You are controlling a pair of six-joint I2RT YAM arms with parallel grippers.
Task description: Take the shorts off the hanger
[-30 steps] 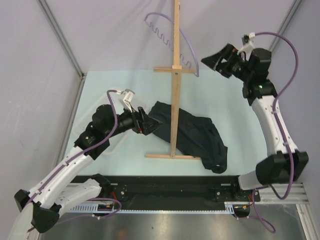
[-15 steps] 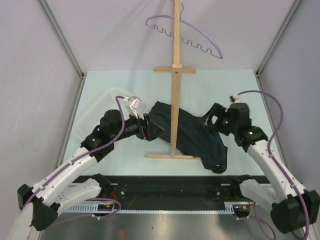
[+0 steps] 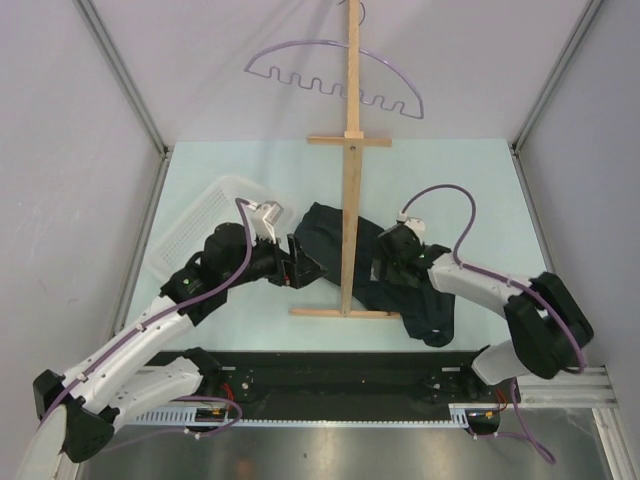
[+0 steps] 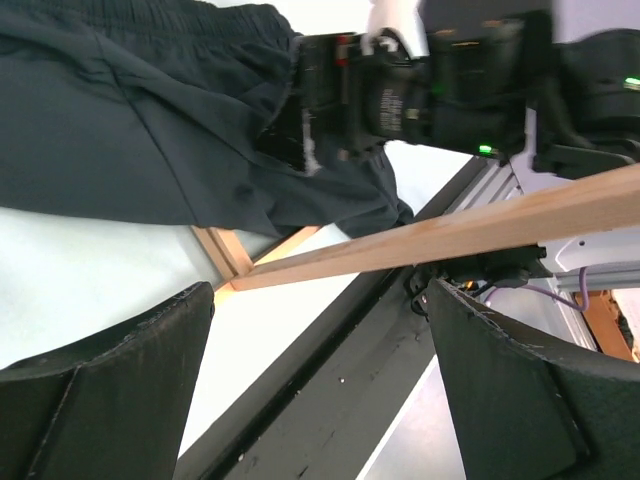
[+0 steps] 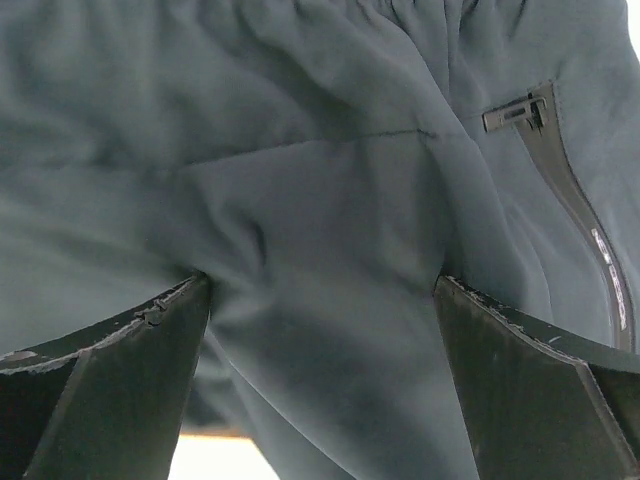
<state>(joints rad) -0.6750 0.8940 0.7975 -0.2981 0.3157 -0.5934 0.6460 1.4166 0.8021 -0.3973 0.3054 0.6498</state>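
The black shorts (image 3: 425, 300) lie crumpled on the table around the foot of the wooden stand. The lilac hanger (image 3: 300, 48) hangs bare from the top of the stand's post. My right gripper (image 3: 385, 265) is low over the shorts, open, with fabric (image 5: 320, 200) between its fingers (image 5: 110, 370). My left gripper (image 3: 308, 268) is open and empty at the shorts' left edge. In the left wrist view my left gripper (image 4: 320, 400) is open, with the shorts (image 4: 130, 120) ahead of it and the right gripper (image 4: 430, 80) on them.
The wooden T-shaped stand (image 3: 350, 180) rises from the table's middle; its post crosses the left wrist view. A white basket (image 3: 200, 225) sits at the left, partly under my left arm. A zipper pocket (image 5: 560, 190) shows on the shorts.
My right arm swung down from beside the hanger onto the shorts. The bare hanger swung round on the stand. My left arm barely moved.
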